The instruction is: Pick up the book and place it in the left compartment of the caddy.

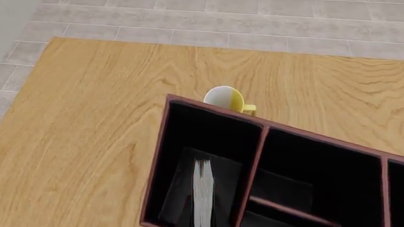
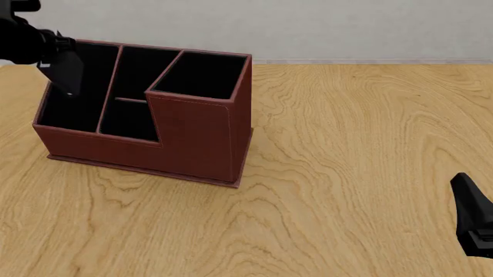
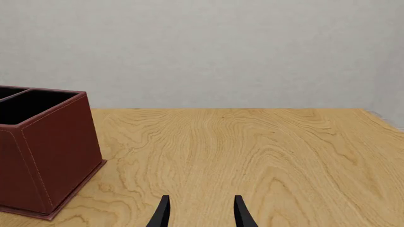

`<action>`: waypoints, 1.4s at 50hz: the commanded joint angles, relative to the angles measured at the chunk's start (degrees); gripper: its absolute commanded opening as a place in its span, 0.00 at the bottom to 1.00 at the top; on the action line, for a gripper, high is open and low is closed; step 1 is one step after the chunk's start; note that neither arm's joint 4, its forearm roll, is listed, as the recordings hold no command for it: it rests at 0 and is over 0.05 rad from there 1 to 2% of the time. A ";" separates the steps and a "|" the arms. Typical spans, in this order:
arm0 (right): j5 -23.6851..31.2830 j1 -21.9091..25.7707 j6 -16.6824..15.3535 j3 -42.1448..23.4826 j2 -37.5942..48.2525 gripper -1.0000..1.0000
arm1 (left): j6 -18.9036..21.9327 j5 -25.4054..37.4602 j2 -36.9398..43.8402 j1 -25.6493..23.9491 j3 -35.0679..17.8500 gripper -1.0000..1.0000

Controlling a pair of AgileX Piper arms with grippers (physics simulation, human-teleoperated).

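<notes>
Book (image 1: 202,194) seen from the left wrist: it hangs on edge from the left gripper, pale pages up, over the caddy's (image 1: 256,156) left compartment (image 1: 208,137); a yellow-and-white cup (image 1: 226,99) sits on the desk (image 1: 94,118) just behind the caddy. Front view: the left gripper (image 2: 66,72) hangs over that compartment, and its fingers are closed on the book. Right wrist view: right gripper (image 3: 200,213) fingers apart above bare desk, well away from the caddy.

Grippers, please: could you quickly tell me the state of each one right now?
Left tool: over the caddy's left compartment, closed on the book.
Right tool: open, empty.
</notes>
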 commanded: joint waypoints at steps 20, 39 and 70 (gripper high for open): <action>0.01 0.00 0.00 0.09 -0.12 1.00 | 0.70 -2.81 2.44 0.76 -0.21 0.00; 0.01 0.01 0.00 0.09 -0.12 1.00 | 0.59 -4.36 4.48 0.59 0.27 0.00; 0.01 0.00 0.01 0.09 -0.10 1.00 | 1.04 -6.45 6.07 0.98 2.29 0.00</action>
